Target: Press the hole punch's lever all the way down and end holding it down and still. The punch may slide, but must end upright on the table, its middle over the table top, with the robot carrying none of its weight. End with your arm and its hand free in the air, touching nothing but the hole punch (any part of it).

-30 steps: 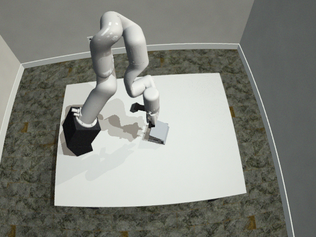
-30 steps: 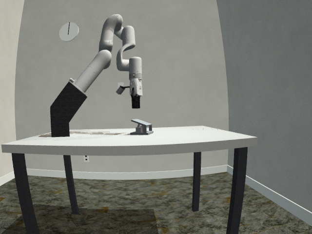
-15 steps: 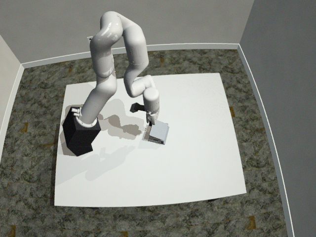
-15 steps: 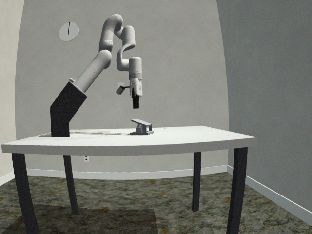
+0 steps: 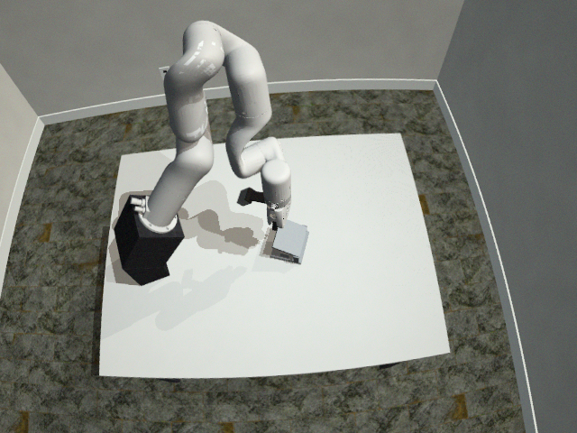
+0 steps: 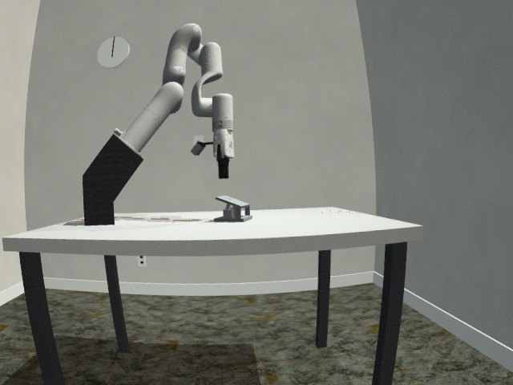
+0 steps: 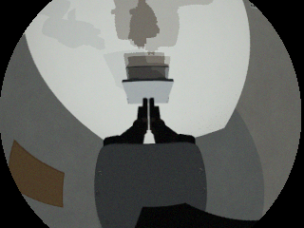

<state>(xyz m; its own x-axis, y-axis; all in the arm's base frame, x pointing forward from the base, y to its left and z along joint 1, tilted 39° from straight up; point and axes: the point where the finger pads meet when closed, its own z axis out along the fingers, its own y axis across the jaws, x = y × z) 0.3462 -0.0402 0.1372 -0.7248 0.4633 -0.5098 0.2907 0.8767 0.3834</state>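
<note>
The punch (image 6: 233, 208) sits upright on the table (image 6: 314, 232), well in from every edge, its lever (image 5: 290, 239) still raised at a slant, high end toward the arm's base (image 5: 140, 252). Nothing touches it. I have the gripper (image 6: 223, 172) hanging straight down above that raised end, with open air between them in the exterior view. The jaws are closed on nothing, the fingertips pressed together into one blunt point; I judge that is deliberate, since a single narrow tip pushes a flat plate more surely than two spread fingers. From the wrist view the tip lines up with the near edge of the lever, its low hinge end, where a push has the least leverage. The arm (image 5: 186, 140) arches high from its base at the table's side so the wrist can drop vertically. The pressing is not yet begun; the risk I watch is the punch sliding or tipping under an off-centre push.
</note>
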